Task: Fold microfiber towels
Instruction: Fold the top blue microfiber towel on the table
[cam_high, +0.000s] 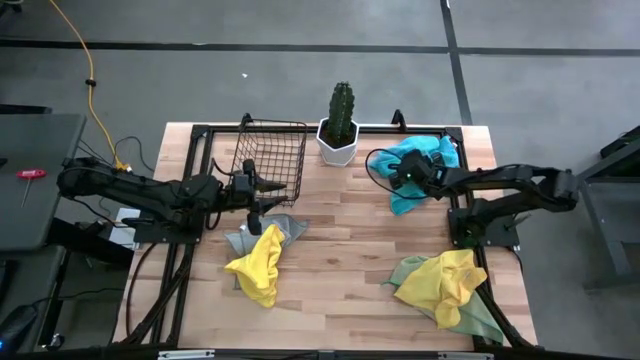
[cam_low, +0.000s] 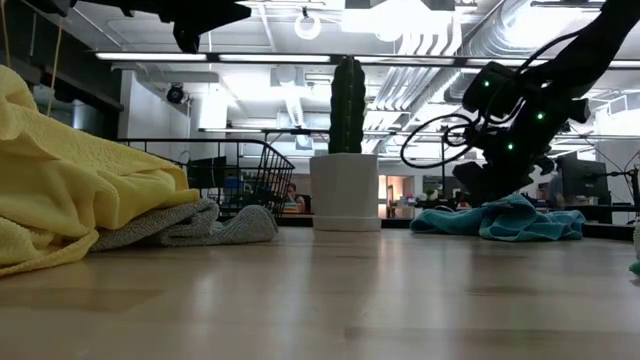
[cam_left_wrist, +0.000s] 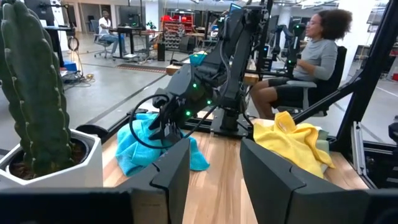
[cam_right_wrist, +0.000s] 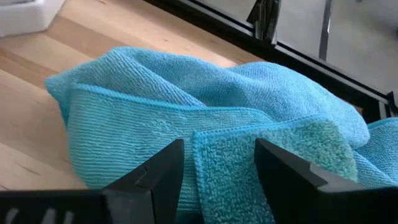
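Note:
A turquoise towel (cam_high: 408, 200) lies bunched at the table's far right. My right gripper (cam_right_wrist: 217, 168) is tilted down and open just over it, one finger on either side of a raised fold (cam_right_wrist: 249, 155). My left gripper (cam_left_wrist: 214, 177) is open and level with nothing between its fingers. It hovers at the left (cam_high: 264, 196), above a grey towel (cam_high: 285, 230) whose near part lies under a crumpled yellow towel (cam_high: 258, 268). Another yellow towel (cam_high: 445, 280) rests on a pale green one (cam_high: 480, 320) at the near right. My right gripper is open close over the turquoise towel's raised fold (cam_right_wrist: 249, 155), coming slanting down from the table's right. I cannot tell whether its fingertips touch the cloth.
A black wire basket (cam_high: 272, 150) stands at the far left beside a cactus in a white pot (cam_high: 340, 125). Black frame rails (cam_high: 430, 127) run around the table. Bare wood (cam_high: 340, 250) lies in the middle. A person (cam_left_wrist: 311, 56) sits beyond the table's right side.

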